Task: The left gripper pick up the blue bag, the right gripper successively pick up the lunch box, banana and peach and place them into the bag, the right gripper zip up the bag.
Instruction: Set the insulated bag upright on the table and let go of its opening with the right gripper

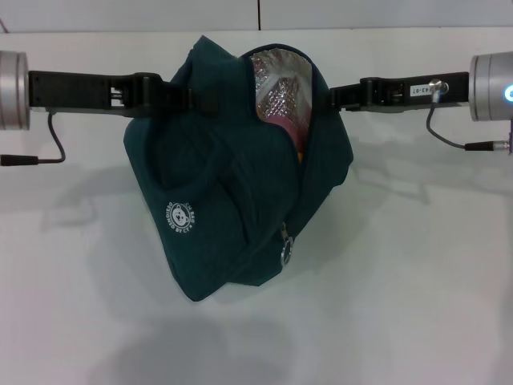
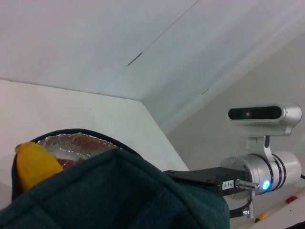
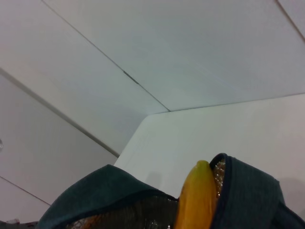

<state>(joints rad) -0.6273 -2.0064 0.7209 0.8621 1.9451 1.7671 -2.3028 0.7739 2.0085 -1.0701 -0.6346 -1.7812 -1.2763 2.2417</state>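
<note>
Overhead, the blue bag (image 1: 232, 200) hangs above the surface (image 1: 417, 281) between both arms, its mouth facing the right gripper (image 1: 341, 96); the zipper ring (image 1: 286, 253) dangles low, below that gripper. The left gripper (image 1: 156, 92) meets the bag's far side; it grips the bag, but the right gripper's grip can't be made out. Both wrist views show the banana (image 2: 33, 164) poking out the unzipped opening.

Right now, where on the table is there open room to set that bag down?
White table lies bare below and to either side of the blue bag. The tight zone is the bag's upper part, where the left tool and right tool meet its sides. Its mouth is partly open, with the banana sticking out.
</note>
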